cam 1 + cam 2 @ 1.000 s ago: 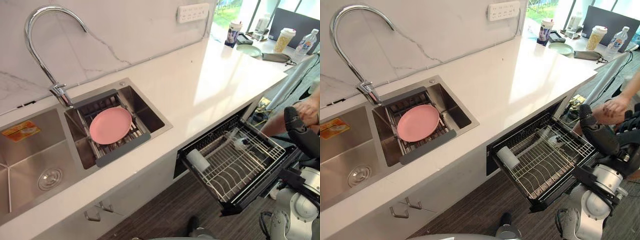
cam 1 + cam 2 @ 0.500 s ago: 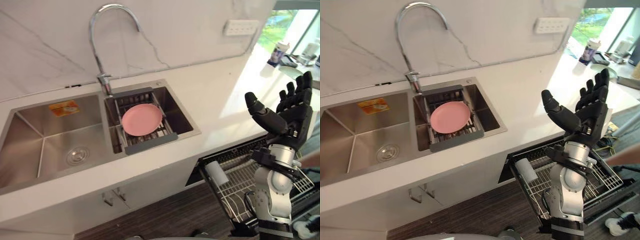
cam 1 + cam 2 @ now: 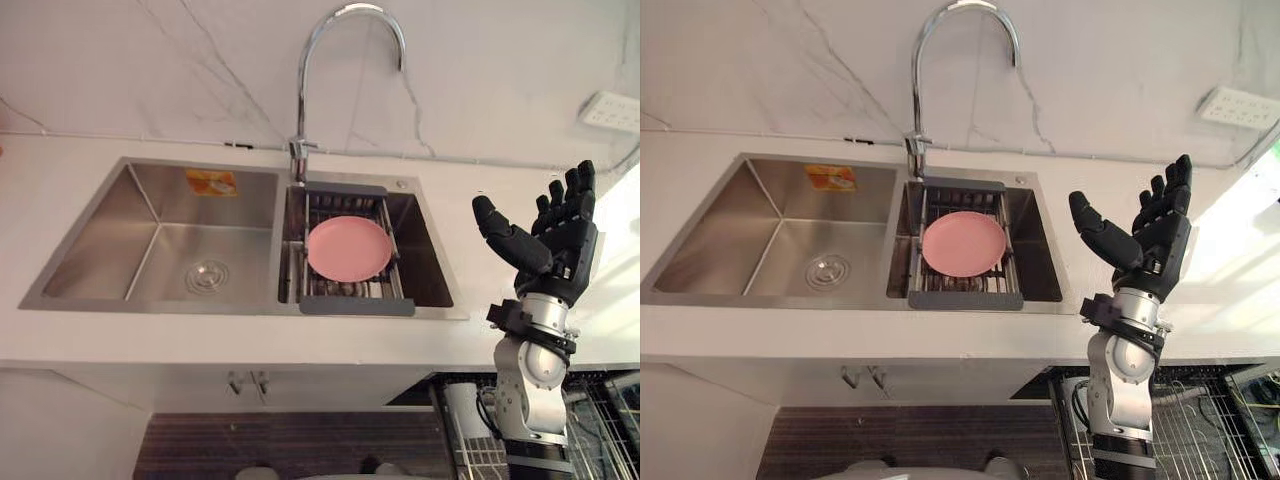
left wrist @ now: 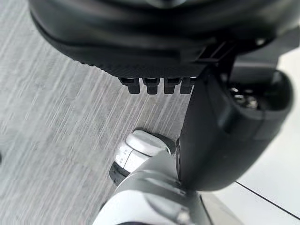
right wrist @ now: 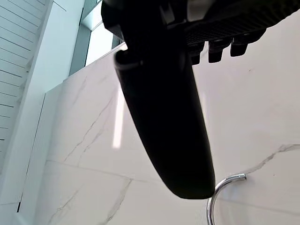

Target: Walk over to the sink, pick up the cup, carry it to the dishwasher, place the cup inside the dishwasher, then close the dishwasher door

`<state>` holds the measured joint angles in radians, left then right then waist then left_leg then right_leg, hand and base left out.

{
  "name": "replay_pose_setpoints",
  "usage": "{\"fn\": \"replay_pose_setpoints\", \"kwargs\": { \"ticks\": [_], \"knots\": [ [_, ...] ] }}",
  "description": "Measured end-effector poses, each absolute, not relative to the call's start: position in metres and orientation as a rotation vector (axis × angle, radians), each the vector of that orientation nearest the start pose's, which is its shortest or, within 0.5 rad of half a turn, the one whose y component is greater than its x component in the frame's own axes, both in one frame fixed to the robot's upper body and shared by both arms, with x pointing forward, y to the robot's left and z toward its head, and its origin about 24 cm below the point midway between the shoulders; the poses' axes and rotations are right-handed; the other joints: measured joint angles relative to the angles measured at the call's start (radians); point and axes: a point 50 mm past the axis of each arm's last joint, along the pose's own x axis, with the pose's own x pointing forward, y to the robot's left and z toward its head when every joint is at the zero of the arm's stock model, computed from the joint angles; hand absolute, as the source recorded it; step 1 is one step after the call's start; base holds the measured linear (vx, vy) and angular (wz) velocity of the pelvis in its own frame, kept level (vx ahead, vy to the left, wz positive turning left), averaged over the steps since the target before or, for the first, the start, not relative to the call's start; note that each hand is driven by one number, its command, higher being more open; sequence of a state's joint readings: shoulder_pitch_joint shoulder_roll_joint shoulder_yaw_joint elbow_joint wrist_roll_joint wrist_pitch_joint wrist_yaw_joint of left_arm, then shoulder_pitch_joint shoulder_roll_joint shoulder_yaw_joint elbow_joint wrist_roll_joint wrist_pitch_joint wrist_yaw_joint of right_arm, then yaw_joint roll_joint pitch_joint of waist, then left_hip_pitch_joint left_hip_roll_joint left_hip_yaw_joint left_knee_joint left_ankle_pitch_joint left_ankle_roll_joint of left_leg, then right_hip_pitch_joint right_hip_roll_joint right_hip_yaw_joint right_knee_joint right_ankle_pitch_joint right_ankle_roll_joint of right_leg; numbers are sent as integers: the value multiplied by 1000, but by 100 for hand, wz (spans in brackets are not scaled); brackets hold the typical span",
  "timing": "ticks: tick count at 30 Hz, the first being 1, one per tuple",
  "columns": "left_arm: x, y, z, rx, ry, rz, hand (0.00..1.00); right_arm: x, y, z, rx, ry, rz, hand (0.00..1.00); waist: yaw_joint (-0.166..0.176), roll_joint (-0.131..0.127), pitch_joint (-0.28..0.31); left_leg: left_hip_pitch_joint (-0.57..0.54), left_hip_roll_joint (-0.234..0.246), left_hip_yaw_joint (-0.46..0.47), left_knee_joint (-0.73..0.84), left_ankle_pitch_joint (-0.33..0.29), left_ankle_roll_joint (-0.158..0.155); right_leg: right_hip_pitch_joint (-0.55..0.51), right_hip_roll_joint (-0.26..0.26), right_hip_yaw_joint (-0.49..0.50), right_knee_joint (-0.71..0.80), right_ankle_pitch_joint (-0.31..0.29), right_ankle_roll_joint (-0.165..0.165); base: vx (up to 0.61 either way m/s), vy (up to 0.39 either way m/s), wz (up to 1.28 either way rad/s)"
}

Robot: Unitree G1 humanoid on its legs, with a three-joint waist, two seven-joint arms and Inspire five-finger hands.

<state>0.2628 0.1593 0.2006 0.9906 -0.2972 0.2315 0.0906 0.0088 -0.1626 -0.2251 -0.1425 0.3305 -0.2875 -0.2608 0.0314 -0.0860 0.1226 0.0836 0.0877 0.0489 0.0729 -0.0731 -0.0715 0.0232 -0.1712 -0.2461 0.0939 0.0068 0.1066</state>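
A pale cup (image 3: 462,408) lies on its side in the pulled-out dishwasher rack (image 3: 1200,432) at the lower right, partly behind my right forearm. My right hand (image 3: 555,240) is raised above the counter to the right of the sink, open, fingers straight up, holding nothing. The steel double sink (image 3: 100,235) has a bare left basin. Its right basin holds a grey rack with a pink plate (image 3: 348,248). My left hand (image 4: 220,131) hangs over the wooden floor with fingers relaxed and nothing in it.
A tall curved tap (image 3: 345,40) rises behind the sink against the marble wall. A white socket strip (image 3: 1235,105) sits on the wall at the right. White counter (image 3: 250,335) runs along the front, with cabinet handles (image 3: 862,378) below.
The whole view has swung left, so the sink now sits square in front and the dishwasher rack has slid to the lower right corner. My right hand stays raised and open.
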Motion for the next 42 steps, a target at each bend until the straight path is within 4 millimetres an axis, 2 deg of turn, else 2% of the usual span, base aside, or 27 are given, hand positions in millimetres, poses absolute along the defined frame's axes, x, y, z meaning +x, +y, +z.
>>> {"fn": "replay_pose_setpoints", "kwargs": {
  "ticks": [2,8,15,19,29,34,42],
  "knots": [
    [3,230,-166,-227,1403,592,100,230,-248,112,179,-472,-471,100,4,15,-3,23,14,35,-15,-5,-9,27,18,7,-37,8,-5,-7,-60,-20],
    [4,228,-167,-198,1396,582,100,232,-241,115,150,-480,-369,100,-3,27,-3,36,14,80,-34,-3,-12,42,25,31,-104,48,0,-12,3,-17],
    [15,226,-167,-227,1371,579,100,236,-241,119,-67,-433,-189,100,-22,47,-6,59,15,103,-63,8,-19,64,27,26,-141,62,4,3,2,-1],
    [24,224,-166,-204,1368,539,100,240,-240,119,-219,-362,-68,100,-21,48,-6,61,17,125,-64,11,-24,67,28,22,-146,66,6,-6,0,-1],
    [24,223,-167,-195,1382,494,100,261,-234,115,-492,-241,68,100,-21,55,-10,63,15,127,-70,22,-29,82,27,4,-176,90,5,-46,-4,0],
    [24,222,-167,-190,1388,476,100,274,-225,107,-612,-186,166,100,-20,62,-16,66,15,117,-99,47,-26,81,28,-13,-177,93,2,-49,-9,9],
    [22,225,-166,-191,1392,467,100,287,-219,95,-714,-115,202,100,-14,61,-17,66,13,95,-123,70,-24,84,28,-36,-177,95,0,-29,-5,9]
  ]
}}
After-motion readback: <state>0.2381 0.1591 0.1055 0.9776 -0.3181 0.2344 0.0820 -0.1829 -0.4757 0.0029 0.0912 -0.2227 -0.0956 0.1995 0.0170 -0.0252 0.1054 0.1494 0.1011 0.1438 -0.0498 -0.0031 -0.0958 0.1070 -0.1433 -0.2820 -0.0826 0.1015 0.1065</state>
